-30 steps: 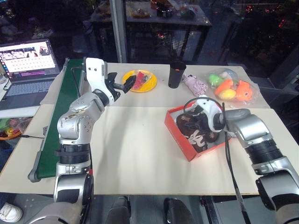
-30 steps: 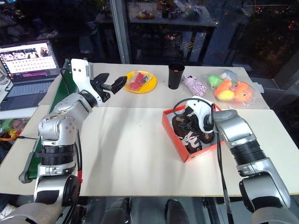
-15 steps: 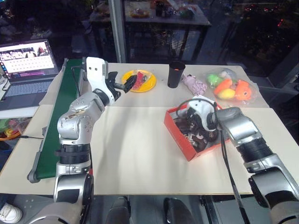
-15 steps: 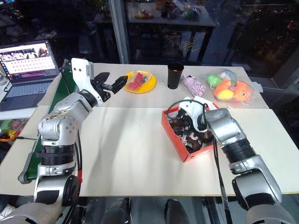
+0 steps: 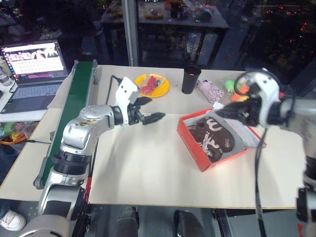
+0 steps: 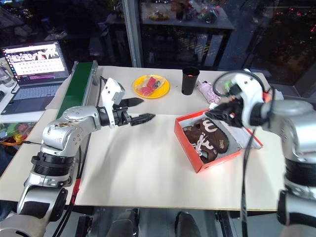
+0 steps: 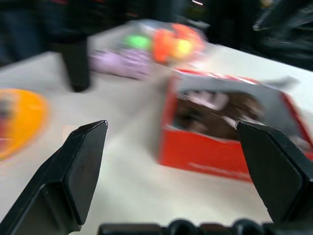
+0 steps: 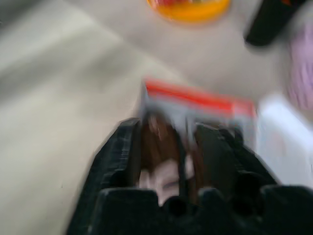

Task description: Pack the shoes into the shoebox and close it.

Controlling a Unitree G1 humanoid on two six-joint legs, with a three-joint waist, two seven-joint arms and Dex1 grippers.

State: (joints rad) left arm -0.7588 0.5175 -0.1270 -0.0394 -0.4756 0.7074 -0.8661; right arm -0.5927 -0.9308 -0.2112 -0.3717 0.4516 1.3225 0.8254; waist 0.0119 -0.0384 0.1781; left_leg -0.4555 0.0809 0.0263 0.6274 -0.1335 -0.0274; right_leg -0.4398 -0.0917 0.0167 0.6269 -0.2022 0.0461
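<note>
The left end effector hangs above the bare middle of the cream worktop, its two black fingers spread wide and empty, pointing right toward the orange-red cardboard shoebox. The left wrist view looks between those parted fingers straight at the box's near-left red wall, with dark brown shoes lying inside.

The right end effector is raised over the far edge of the shoebox, well clear of it; its fingers look close together in the head views, but whether they pinch anything I cannot tell. The right wrist view is blurred: it looks down its own fingers onto the open box and the shoes.

Both dark brown soft shoes with cream-pink laces lie side by side in the box, right of centre on the worktop. The white-lined lid flap lies open on the right.

Farther away stand a yellow plate, a black cup and a pink plush toy. A green conveyor belt and a laptop sit left
</note>
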